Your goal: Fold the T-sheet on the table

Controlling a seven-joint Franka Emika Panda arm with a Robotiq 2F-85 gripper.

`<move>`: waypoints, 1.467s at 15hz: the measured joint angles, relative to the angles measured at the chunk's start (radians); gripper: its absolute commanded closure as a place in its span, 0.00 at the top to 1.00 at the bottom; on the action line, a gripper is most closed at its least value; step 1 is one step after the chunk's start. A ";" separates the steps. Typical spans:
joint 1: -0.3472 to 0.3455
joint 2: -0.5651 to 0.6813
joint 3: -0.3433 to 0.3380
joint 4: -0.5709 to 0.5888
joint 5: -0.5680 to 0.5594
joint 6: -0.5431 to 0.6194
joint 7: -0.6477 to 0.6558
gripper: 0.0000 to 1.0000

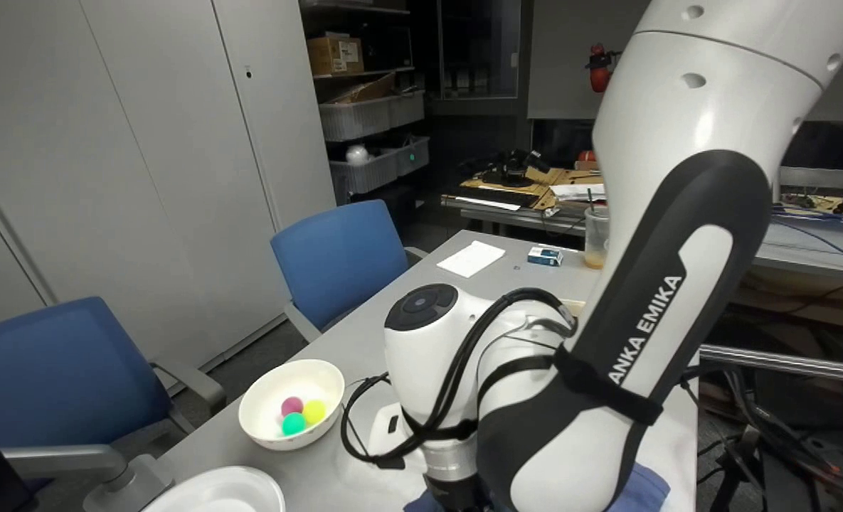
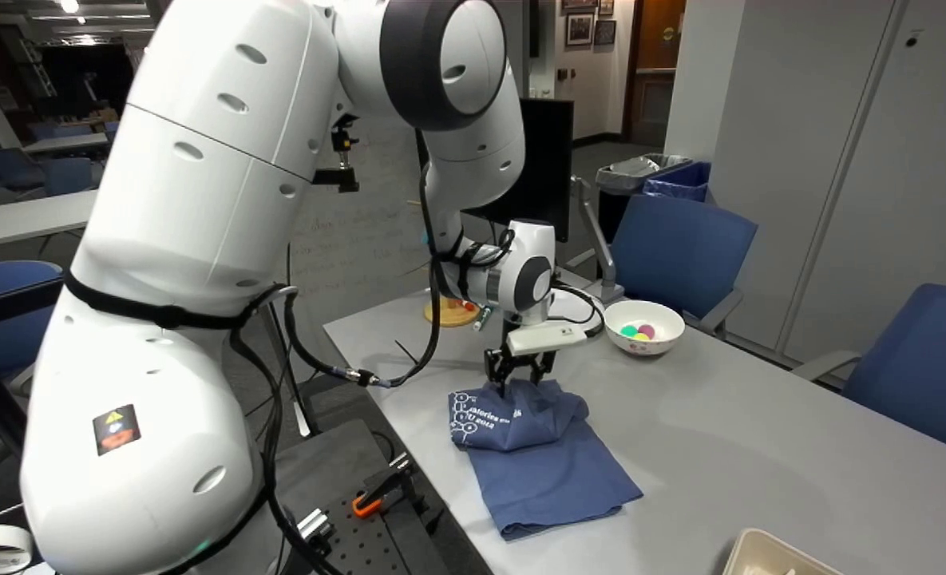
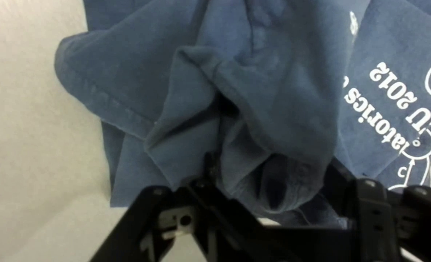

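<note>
The T-sheet is a navy blue shirt (image 2: 552,483) lying on the light-grey table (image 2: 728,431). Its far part, with white lettering, lies bunched over the flat near part. In the wrist view the shirt (image 3: 135,80) is creased, with the lettering at the right. Only a blue corner of it (image 1: 645,489) shows past the arm in an exterior view. My gripper (image 2: 519,385) points down at the shirt's far edge. In the wrist view its fingers (image 3: 274,165) stand wide apart, with a bulge of loose cloth between them. The fingertips are dark and partly hidden by cloth.
A white bowl (image 2: 618,339) with colored balls stands beyond the shirt, near a white plate (image 1: 264,491). A wooden disc (image 2: 450,314) and a green marker (image 2: 483,318) lie at the far end. A beige tray (image 2: 748,551) is at the near edge. Blue chairs line one side.
</note>
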 measured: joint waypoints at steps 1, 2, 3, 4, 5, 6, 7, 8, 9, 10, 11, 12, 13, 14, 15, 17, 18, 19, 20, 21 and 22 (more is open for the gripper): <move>0.000 0.008 0.000 0.007 -0.003 0.000 0.001 0.32; 0.000 0.014 0.000 0.012 -0.005 0.000 0.002 0.25; 0.000 0.016 0.000 0.015 -0.005 0.000 0.006 0.18; 0.000 0.016 0.000 0.017 -0.006 0.000 0.011 0.10; 0.000 0.015 -0.001 0.018 -0.008 0.000 0.019 0.03; 0.000 0.012 -0.001 0.018 -0.009 0.000 0.028 0.00; 0.000 0.008 -0.002 0.017 -0.010 0.000 0.037 0.00; 0.000 0.001 -0.002 0.015 -0.011 -0.003 0.046 0.00; 0.000 -0.009 -0.002 0.012 -0.011 -0.008 0.055 0.02; 0.000 -0.023 -0.002 0.006 -0.011 -0.020 0.065 0.02; 0.000 -0.040 -0.002 -0.001 -0.011 -0.042 0.075 0.02; 0.000 -0.062 -0.002 -0.011 -0.011 -0.069 0.088 0.02; 0.000 -0.089 -0.002 -0.025 -0.011 -0.100 0.104 0.02; 0.000 -0.120 -0.003 -0.044 -0.011 -0.131 0.122 0.02; 0.000 -0.154 -0.005 -0.066 -0.011 -0.161 0.139 0.02; 0.000 -0.224 -0.016 -0.115 -0.012 -0.210 0.170 0.02; -0.001 -0.256 -0.023 -0.139 -0.014 -0.222 0.183 0.02; -0.001 -0.289 -0.034 -0.164 -0.029 -0.232 0.200 0.02; -0.001 -0.319 -0.047 -0.188 -0.052 -0.240 0.224 0.02; -0.002 -0.346 -0.062 -0.211 -0.080 -0.247 0.251 0.02; -0.003 -0.368 -0.077 -0.234 -0.109 -0.251 0.278 0.02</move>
